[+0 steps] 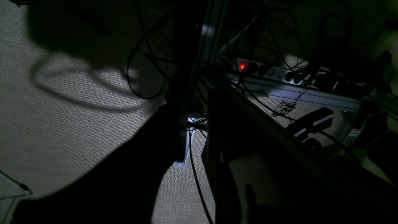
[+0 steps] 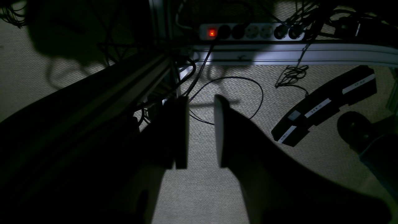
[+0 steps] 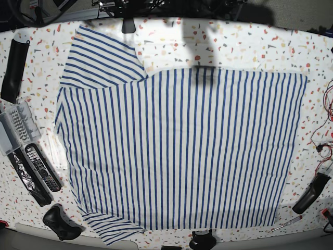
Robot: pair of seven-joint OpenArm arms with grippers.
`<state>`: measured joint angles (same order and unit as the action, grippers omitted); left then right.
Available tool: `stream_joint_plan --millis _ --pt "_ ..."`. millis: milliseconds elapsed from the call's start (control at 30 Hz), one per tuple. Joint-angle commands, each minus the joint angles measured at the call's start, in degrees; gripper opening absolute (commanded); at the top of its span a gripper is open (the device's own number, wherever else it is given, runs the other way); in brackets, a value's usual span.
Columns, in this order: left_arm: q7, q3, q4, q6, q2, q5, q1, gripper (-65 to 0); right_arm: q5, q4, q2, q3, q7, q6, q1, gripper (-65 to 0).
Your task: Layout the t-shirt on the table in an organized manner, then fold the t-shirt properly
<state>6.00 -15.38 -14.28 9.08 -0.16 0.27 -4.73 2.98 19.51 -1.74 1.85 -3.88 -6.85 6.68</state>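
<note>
The t-shirt [image 3: 182, 151], white with blue stripes, lies spread flat on the speckled table [image 3: 244, 47]. Its hem is at the right, one sleeve [image 3: 99, 57] at the upper left and the other [image 3: 112, 229] at the lower left. Neither gripper shows in the base view. Both wrist views look at the dim floor below the table. My right gripper [image 2: 201, 130] is open and empty, with a clear gap between its fingers. My left gripper [image 1: 194, 137] is a dark outline with a narrow gap, holding nothing.
Left of the shirt lie a black sleeve-like piece [image 3: 13, 62], a grey tray [image 3: 15, 125] and remote controls [image 3: 39, 166]. Red cables [image 3: 325, 135] and a black tool [image 3: 312, 190] sit at the right edge. A power strip [image 2: 252, 31] and cables lie on the floor.
</note>
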Motion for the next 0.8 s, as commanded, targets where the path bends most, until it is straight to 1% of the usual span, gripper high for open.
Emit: stream_joint_plan --millis 0,767 --pt "0.46 0.11 -0.35 0.28 0.13 -0.07 -0.02 -55.5 -0.17 0.35 -0.02 0.00 0.87 -0.15 -0.15 -50.9" --pt "0.04 0.11 -1.57 0.28 0.11 -0.07 -0.02 -55.5 -0.17 0.35 -0.02 0.00 1.11 -0.15 -0.15 -50.9"
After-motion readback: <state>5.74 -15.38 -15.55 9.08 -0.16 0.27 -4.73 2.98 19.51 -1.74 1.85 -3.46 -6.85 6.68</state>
